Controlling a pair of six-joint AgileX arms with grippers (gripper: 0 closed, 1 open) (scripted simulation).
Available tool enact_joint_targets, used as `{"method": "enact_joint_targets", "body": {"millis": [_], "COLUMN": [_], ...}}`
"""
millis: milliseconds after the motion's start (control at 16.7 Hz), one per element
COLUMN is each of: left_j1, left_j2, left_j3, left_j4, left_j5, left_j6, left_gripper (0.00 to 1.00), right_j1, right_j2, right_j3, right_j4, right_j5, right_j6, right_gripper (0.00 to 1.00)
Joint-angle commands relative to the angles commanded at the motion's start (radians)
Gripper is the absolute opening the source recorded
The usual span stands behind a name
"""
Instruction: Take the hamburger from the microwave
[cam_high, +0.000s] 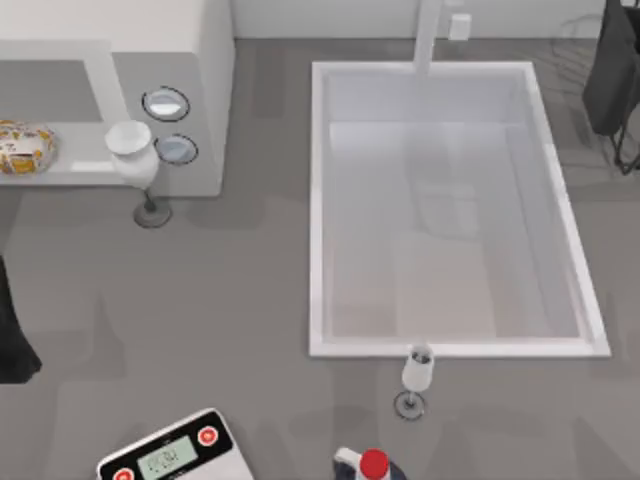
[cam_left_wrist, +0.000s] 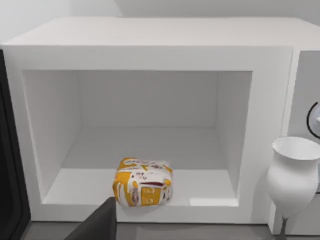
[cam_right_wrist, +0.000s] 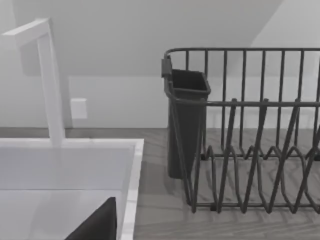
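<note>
Hamburger (cam_left_wrist: 143, 182): wrapped, on the floor of the open microwave (cam_left_wrist: 150, 50), near the front edge.
Handling: probably light and soft with a slick wrapper; grip the sides gently.
Hazard: wine glass (cam_left_wrist: 293, 177) stands just beside the opening.
Left hand: facing the cavity; cannot tell how open.
Right hand: parked near the dish rack (cam_right_wrist: 250, 150); cannot tell.

A grey worktop (cam_high: 240, 320) runs up to a plain white wall (cam_right_wrist: 150, 30) at the back. A large white basin (cam_high: 318, 200) is sunk into it, with a white faucet (cam_right_wrist: 50, 80) at its far rim. Light is soft and even, with faint shadows.
</note>
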Motion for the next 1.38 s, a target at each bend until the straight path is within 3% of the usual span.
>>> {"method": "enact_joint_targets", "body": {"millis": [660, 960, 1380], "left_j1": [0.006, 0.027, 0.068], "left_j2": [0.097, 0.418, 1.088], "left_j3": [0.034, 0.147, 0.38], "left_j4": [0.05, 0.213, 0.554], "left_j5": [0.007, 0.031, 0.08], "left_j6": [0.003, 0.013, 0.032], "left_gripper": [1.0, 1.0, 1.0], "right_j1": [0.0, 0.0, 0.0], "right_j2": [0.0, 0.0, 0.0], "right_j3": [0.0, 0.0, 0.0], "right_j4": [0.0, 0.0, 0.0], "right_j5": [0.0, 0.0, 0.0], "right_j6": [0.0, 0.0, 0.0], "right_gripper": [1.0, 1.0, 1.0]}}
